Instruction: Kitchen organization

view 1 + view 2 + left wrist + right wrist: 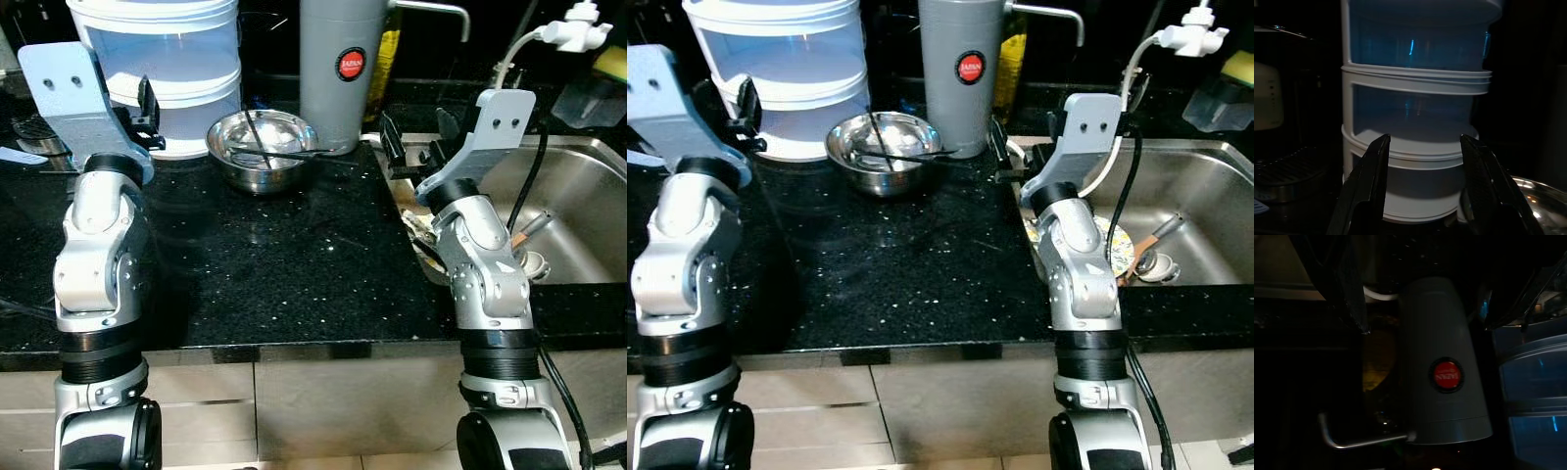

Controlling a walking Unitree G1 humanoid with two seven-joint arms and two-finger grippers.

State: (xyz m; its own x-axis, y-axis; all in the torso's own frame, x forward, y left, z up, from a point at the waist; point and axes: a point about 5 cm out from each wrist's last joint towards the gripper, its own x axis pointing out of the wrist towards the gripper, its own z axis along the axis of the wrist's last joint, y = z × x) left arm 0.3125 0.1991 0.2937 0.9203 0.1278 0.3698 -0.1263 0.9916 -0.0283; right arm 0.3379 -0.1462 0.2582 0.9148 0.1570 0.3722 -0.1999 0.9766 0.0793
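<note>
A steel bowl (262, 148) with utensils in it is seen on the black counter (284, 264), at about 12 o'clock from the counter's middle. A tiered white container (162, 69) stands at 10 o'clock and a grey jug (338, 69) with a red badge at 1 o'clock, just beside the bowl. The left gripper (1422, 186) is held above the counter, pointed at the container's lower tiers; its jaws are spread wide and nothing is held. The right gripper (419, 145) is raised at the edge of the sink (578, 196), at 3 o'clock, turned toward the jug; its jaws appear apart and empty. Dishes (1136, 255) are lying in the sink.
</note>
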